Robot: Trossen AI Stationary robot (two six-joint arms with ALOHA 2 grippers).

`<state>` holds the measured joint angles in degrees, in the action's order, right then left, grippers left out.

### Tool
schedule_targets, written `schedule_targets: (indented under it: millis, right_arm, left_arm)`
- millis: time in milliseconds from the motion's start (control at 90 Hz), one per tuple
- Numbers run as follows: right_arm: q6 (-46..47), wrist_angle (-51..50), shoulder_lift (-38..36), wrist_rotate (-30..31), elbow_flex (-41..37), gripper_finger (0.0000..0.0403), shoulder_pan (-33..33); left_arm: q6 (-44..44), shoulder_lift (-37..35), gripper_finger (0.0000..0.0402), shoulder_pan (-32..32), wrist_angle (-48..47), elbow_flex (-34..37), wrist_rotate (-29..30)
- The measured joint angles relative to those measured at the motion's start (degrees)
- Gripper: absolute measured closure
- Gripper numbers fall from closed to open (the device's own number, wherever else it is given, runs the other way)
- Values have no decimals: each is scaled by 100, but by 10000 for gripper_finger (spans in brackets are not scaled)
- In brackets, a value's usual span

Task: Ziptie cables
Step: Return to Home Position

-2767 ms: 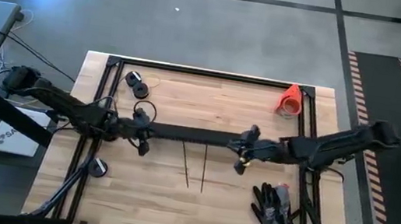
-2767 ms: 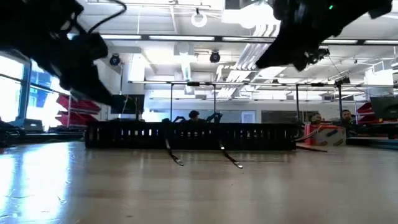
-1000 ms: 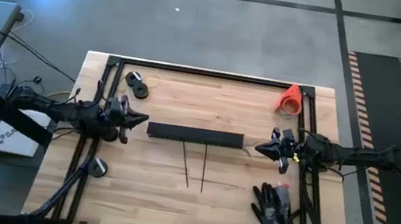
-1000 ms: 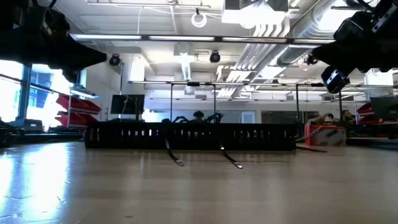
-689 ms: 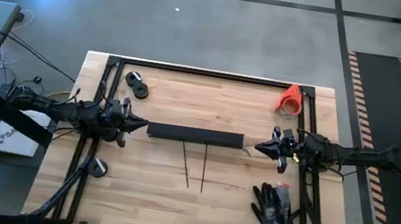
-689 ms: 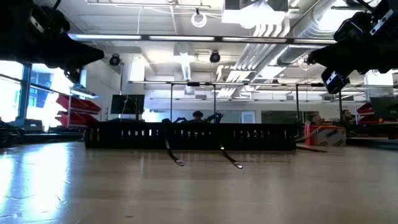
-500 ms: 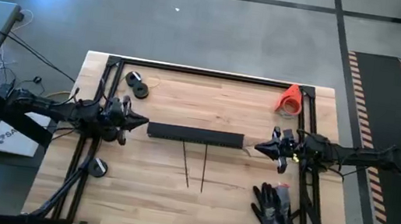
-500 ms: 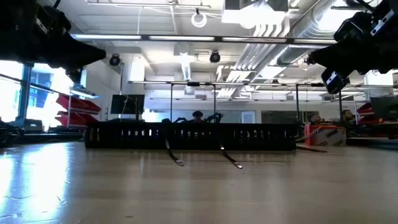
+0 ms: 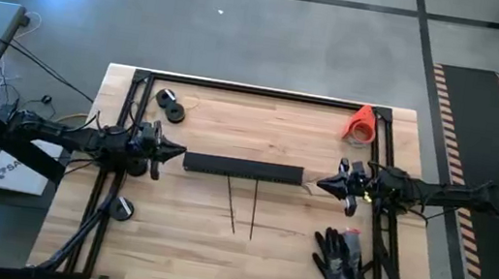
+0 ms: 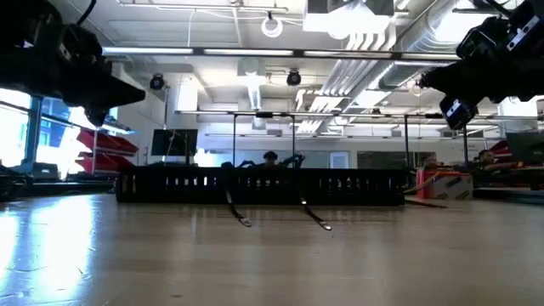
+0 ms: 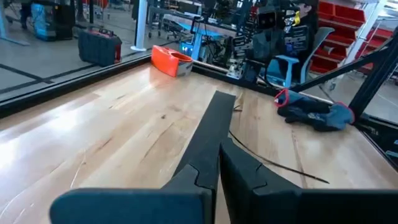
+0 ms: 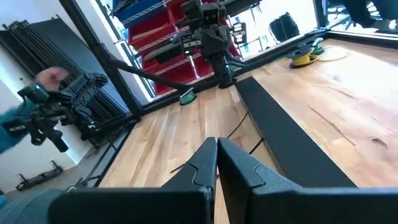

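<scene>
A long black perforated tray [image 9: 243, 168] lies across the table's middle. Two thin dark strips [image 9: 231, 205] [image 9: 253, 209] lie on the wood, reaching from the tray toward the near edge. The cables show in every view. My left gripper [image 9: 176, 154] hovers shut just off the tray's left end, pointing along it [image 11: 217, 163]. My right gripper [image 9: 320, 182] hovers shut just off the tray's right end [image 12: 216, 152], facing the left one. Both are clear of the table in the low view.
A pair of dark gloves [image 9: 342, 260] lies near the right front. An orange roll [image 9: 361, 124] stands at the far right corner. Two black discs [image 9: 168, 104] sit at the far left, and a small round piece [image 9: 123, 207] lies beside the left frame rail.
My left gripper has sunk a little toward the table and edged toward the tray's left end, staying shut. The tray and the strips have not moved.
</scene>
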<state>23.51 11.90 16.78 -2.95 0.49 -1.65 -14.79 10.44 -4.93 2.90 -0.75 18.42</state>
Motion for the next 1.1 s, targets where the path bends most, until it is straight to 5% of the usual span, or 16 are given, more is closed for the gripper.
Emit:
schedule_targets:
  millis: [356, 822, 1100]
  right_arm:
    - [1, -1054, -1671, -52, -2, 403, -136]
    - [-17, -1069, -1642, -50, -2, 402, -99]
    - [-1728, -1081, -1642, 100, -2, 402, -99]
  left_arm:
    - [-8, -1020, 401, -174, 53, 7, 114]
    - [-6, -1023, 401, 168, 250, 4, 168]
    - [-4, -1026, 401, 507, 249, 4, 170]
